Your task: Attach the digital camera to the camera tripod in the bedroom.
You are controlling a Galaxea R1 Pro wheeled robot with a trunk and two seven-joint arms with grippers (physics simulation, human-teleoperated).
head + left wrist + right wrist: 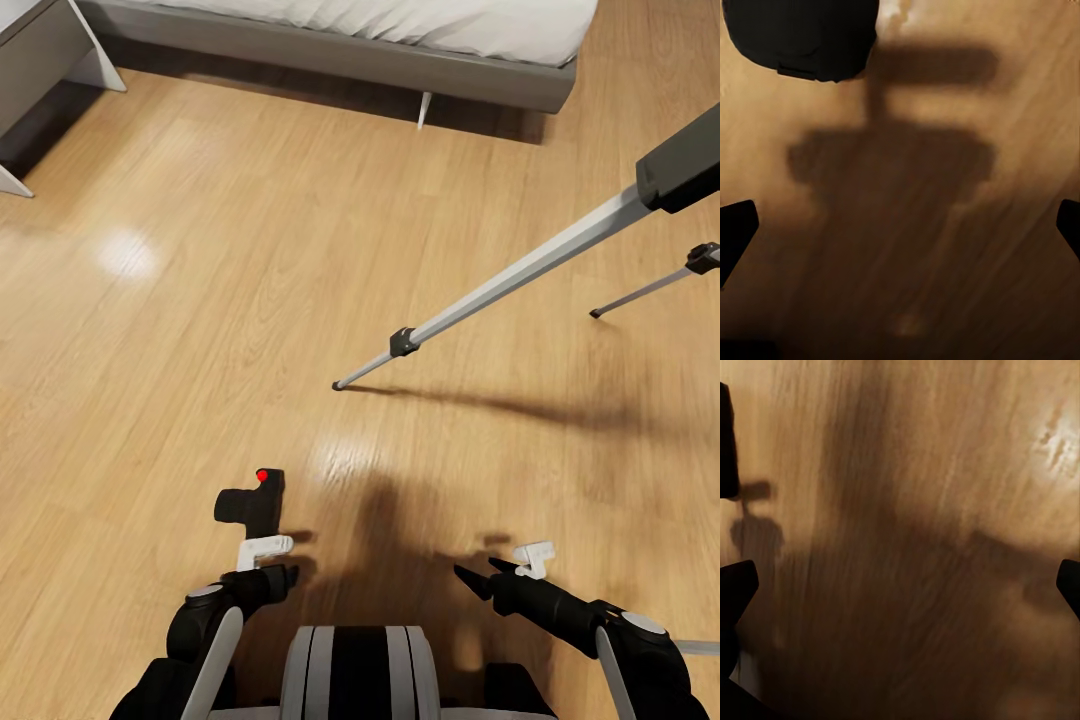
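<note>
Arms glossy black with light grey panels; trunk (pixel 358 672) striped grey-white and black — pincers black, small white brackets.

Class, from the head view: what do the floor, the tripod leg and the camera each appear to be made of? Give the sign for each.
Floor: looks like varnished light wood, with plank grain and glossy highlights. Camera tripod leg: probably silver metal, smooth and pale, with a black joint that may be plastic. Digital camera: matte black casing, possibly plastic, with a red dot on top; the material is uncertain in a render.

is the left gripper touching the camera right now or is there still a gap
Apart. In the left wrist view the digital camera sits on the floor ahead of the left gripper, whose open jaws have only bare floor and shadow between them.
</note>
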